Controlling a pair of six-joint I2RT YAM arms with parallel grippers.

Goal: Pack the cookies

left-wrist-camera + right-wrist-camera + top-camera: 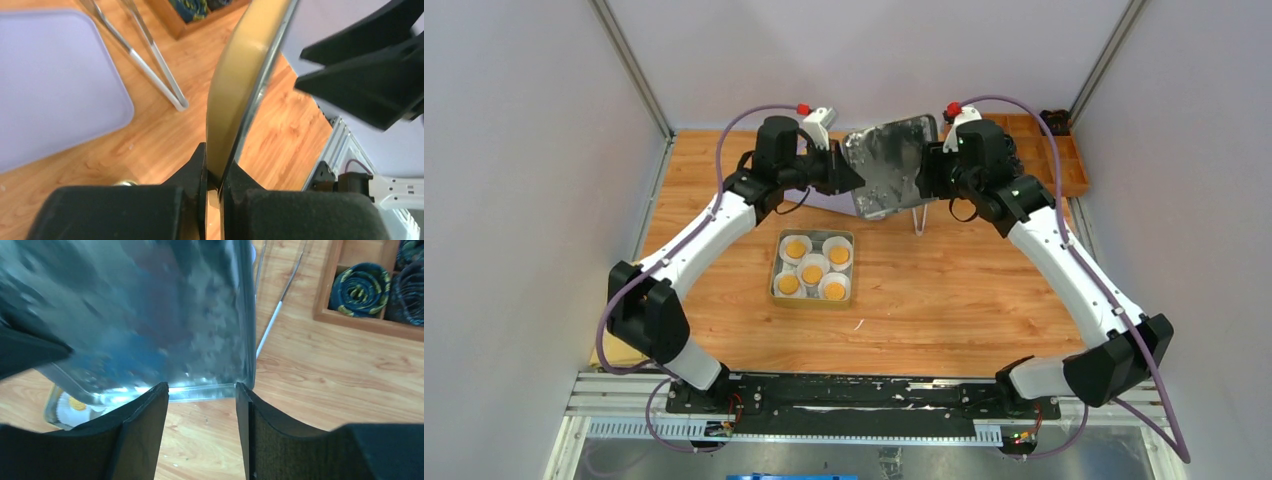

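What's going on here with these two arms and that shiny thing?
Five cookies sit in white paper cups in an open tin on the table. Behind it, the two arms meet at a shiny metal lid, held off the table: the left gripper pinches its edge, while the right gripper is open at the opposite edge. The lid isn't on the tin yet.

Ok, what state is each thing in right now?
Tin: open, on the table.
Cookies: five, inside the tin.
Lid: off the tin, raised and tilted.
Left pincer: shut on the lid's edge.
Right pincer: open, at the lid's other edge.
Tongs: lying on the table, untouched.
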